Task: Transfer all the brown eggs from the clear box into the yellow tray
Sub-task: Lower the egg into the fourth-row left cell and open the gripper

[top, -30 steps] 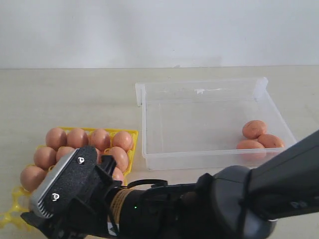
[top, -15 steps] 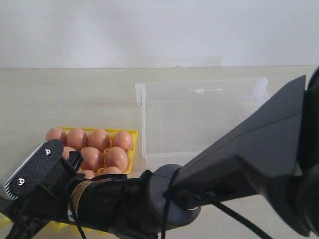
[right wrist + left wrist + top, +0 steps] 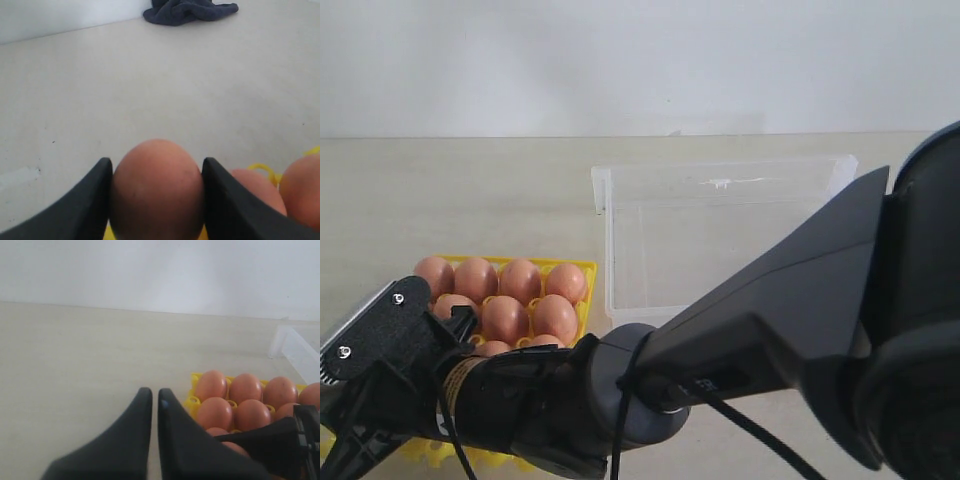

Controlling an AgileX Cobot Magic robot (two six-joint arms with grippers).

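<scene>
Right wrist view alone shows a brown egg (image 3: 157,192) between the jaws.

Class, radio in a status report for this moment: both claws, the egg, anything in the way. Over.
Right claw shut on brown egg, low over yellow tray. Left claw shut, empty. Seated eggs close alongside, nothing else in the way.

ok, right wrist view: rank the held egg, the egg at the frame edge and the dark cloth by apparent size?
1. held egg: largest, though nearest the camera.
2. egg at the frame edge: cropped, so unsure; likely alike in reality.
3. dark cloth: looks smallest, but far off and cut by the frame.
</scene>
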